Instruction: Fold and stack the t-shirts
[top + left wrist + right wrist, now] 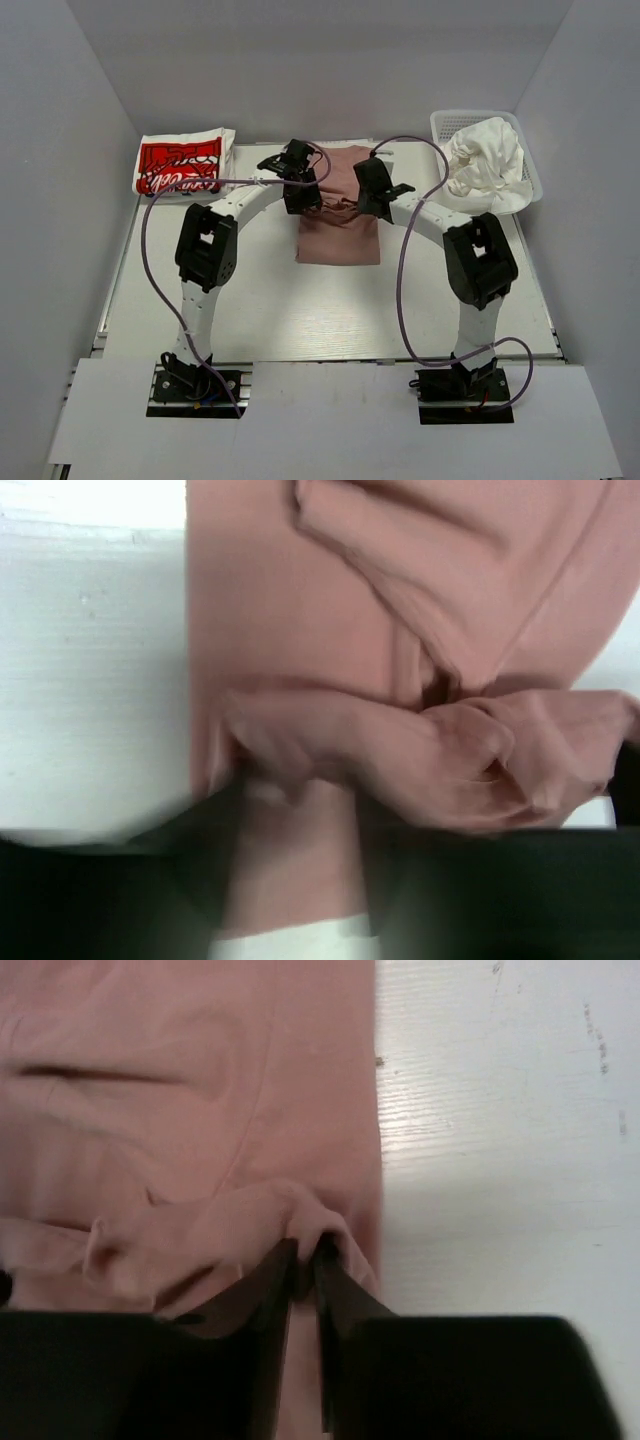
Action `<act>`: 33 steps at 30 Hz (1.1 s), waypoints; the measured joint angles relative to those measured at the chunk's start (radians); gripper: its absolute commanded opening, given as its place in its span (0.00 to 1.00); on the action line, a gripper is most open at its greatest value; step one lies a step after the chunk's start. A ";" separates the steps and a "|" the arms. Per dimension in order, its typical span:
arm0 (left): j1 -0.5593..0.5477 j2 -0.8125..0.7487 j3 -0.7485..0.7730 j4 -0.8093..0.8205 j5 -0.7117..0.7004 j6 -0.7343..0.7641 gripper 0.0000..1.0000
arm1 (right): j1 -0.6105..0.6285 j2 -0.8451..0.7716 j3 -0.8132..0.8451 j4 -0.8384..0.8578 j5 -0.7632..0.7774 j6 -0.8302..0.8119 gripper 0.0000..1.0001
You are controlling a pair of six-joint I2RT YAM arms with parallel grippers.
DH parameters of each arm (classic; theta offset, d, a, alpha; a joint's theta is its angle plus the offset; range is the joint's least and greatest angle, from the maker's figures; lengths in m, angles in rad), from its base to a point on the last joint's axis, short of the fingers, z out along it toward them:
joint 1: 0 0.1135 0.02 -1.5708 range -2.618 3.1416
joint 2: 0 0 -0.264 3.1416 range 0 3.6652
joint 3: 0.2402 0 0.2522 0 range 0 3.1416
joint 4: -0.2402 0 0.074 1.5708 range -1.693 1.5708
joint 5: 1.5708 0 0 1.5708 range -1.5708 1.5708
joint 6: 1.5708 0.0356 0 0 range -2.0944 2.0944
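The dusty-pink t-shirt [338, 232] lies in the middle of the table, partly folded, with a raised ridge of cloth across it between my two grippers. My left gripper [300, 195] is at the ridge's left end. In the left wrist view its jaws [300, 800] stand apart, with pink cloth [300, 610] between them and bunched at the tips. My right gripper [368, 200] is shut on a pinch of the ridge [305, 1250] near the shirt's [150, 1090] right edge. A folded white t-shirt with a red logo [180, 165] lies at the back left.
A white mesh basket [478, 115] at the back right holds crumpled white t-shirts [487, 160]. Purple cables loop from both arms over the table. Grey walls close in the table on three sides.
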 measured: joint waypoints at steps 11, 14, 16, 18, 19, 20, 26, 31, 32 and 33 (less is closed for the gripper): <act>0.056 0.013 0.032 0.040 0.006 0.064 1.00 | -0.045 0.061 0.119 -0.024 -0.064 -0.013 0.90; 0.058 -0.089 -0.111 0.067 0.006 0.069 1.00 | -0.043 -0.034 0.016 -0.014 -0.097 -0.008 0.90; 0.054 -0.170 -0.223 0.086 0.015 0.071 1.00 | -0.043 -0.100 -0.064 -0.013 -0.119 -0.001 0.90; 0.046 -0.241 -0.323 0.097 0.026 0.074 1.00 | -0.042 -0.160 -0.143 -0.014 -0.138 0.006 0.90; 0.041 -0.271 -0.370 0.109 0.039 0.075 1.00 | -0.042 -0.192 -0.192 -0.010 -0.151 0.008 0.90; 0.036 -0.294 -0.412 0.117 0.053 0.074 1.00 | -0.042 -0.225 -0.246 -0.005 -0.164 0.009 0.90; 0.013 -0.330 -0.613 0.186 0.127 0.065 1.00 | -0.042 -0.351 -0.477 0.004 -0.251 0.013 0.90; 0.001 -0.316 -0.637 0.225 0.146 0.051 0.82 | -0.042 -0.356 -0.533 0.021 -0.303 0.001 0.90; -0.001 -0.309 -0.636 0.232 0.148 0.050 0.79 | -0.042 -0.354 -0.536 0.029 -0.307 -0.003 0.90; -0.002 -0.304 -0.632 0.236 0.148 0.050 0.74 | -0.042 -0.352 -0.538 0.040 -0.309 -0.006 0.90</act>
